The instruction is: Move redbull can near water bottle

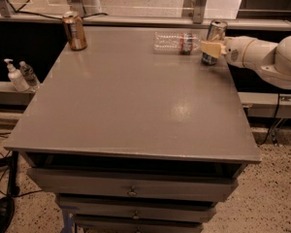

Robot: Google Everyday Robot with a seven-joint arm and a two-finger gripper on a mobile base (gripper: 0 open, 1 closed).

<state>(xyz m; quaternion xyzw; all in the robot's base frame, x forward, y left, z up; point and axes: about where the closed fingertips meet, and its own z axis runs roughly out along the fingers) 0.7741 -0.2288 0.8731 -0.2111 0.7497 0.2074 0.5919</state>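
Observation:
The redbull can (215,33), slim silver and blue with a silver top, stands at the table's far right edge, leaning slightly. My gripper (211,48) reaches in from the right on a white arm. One beige finger (211,48) lies across the can's front, and the gripper is opening to let go of the can. The water bottle (177,41), clear crinkled plastic with a red and blue label, lies on its side just left of the can, with a small gap between them.
A brown-gold can (75,31) stands at the far left corner of the grey table (136,106). A white pump bottle (13,76) and a small bottle (28,74) sit on a low ledge to the left. Drawers are below the tabletop.

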